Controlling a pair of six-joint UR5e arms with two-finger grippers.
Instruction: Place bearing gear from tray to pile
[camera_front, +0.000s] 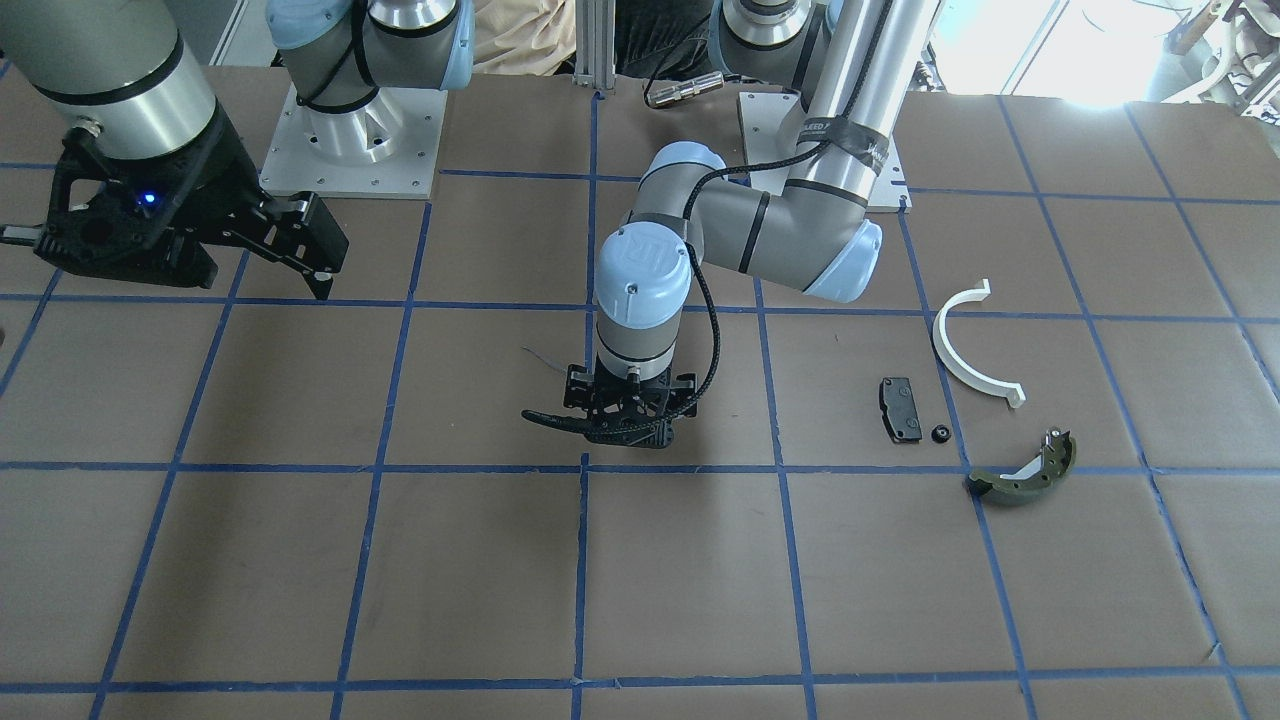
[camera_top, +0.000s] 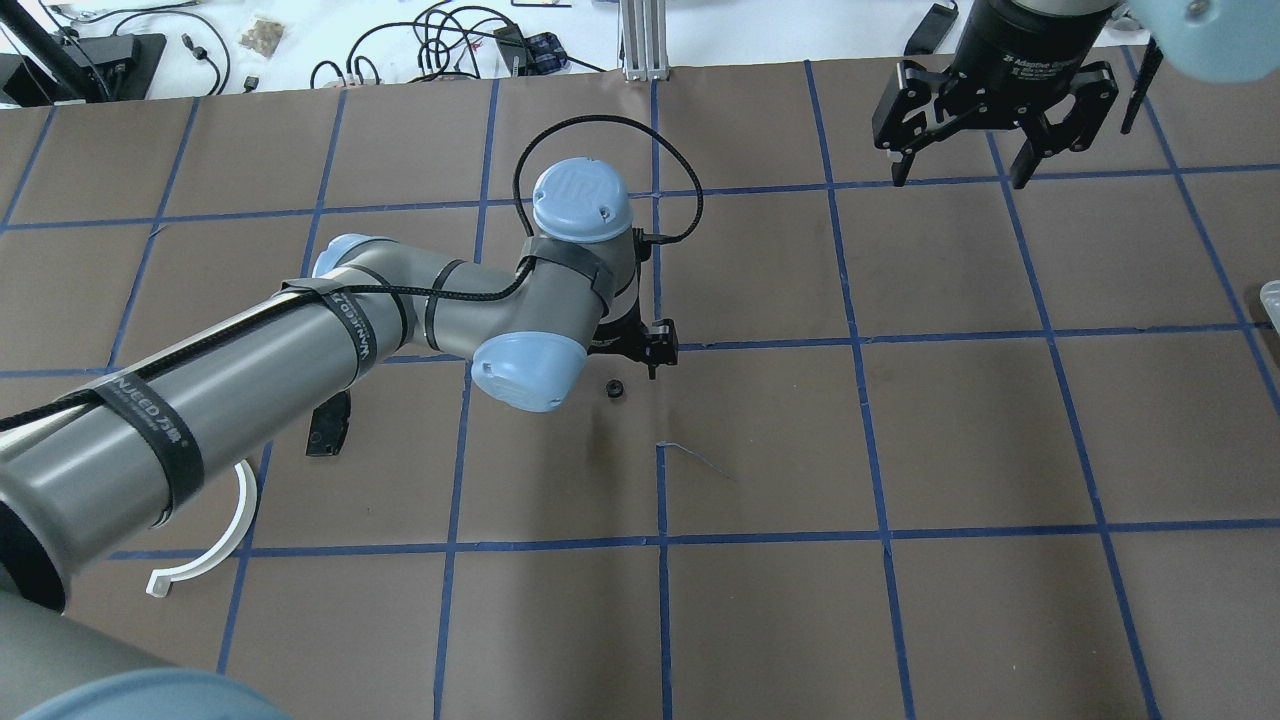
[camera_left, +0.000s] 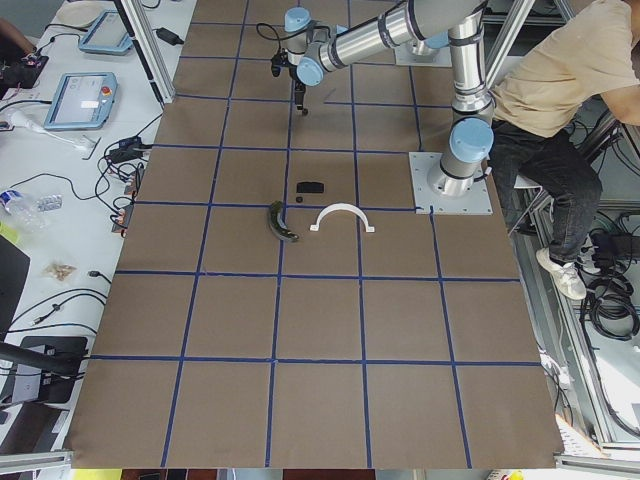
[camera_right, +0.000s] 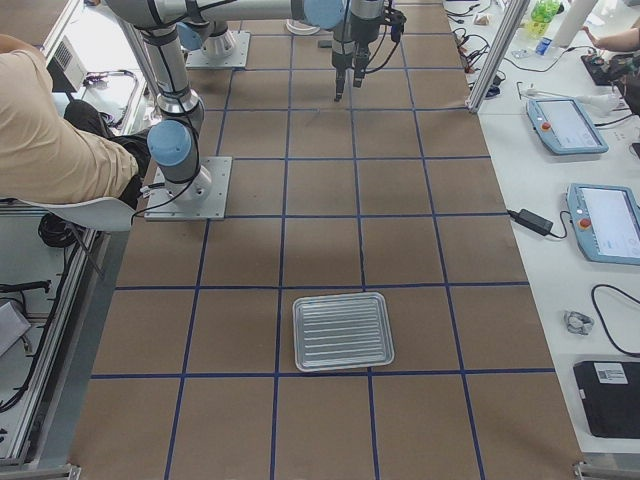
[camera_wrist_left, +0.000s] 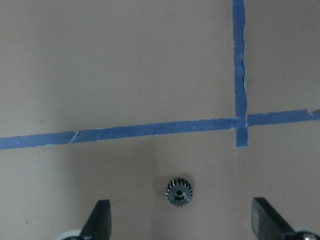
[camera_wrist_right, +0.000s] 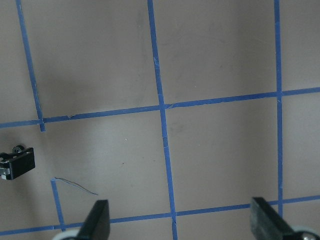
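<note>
A small black bearing gear (camera_wrist_left: 179, 191) lies flat on the brown table near the middle, also seen in the overhead view (camera_top: 614, 388). My left gripper (camera_wrist_left: 181, 207) hovers over it, open, one finger on each side, not touching. In the front view the left gripper (camera_front: 628, 435) hides this gear. The pile lies on my left: a white half-ring arc (camera_front: 968, 352), a black pad (camera_front: 900, 408), an olive-green brake shoe (camera_front: 1022, 473), and a small black round part (camera_front: 940, 434) beside the pad. My right gripper (camera_top: 960, 175) is open and empty, raised over the far right.
A ridged metal tray (camera_right: 342, 331) lies on the table's right part and looks empty. Blue tape lines (camera_top: 660, 345) grid the brown table. A loose tape end (camera_top: 695, 455) curls near the centre. A person (camera_left: 560, 60) sits behind the robot bases.
</note>
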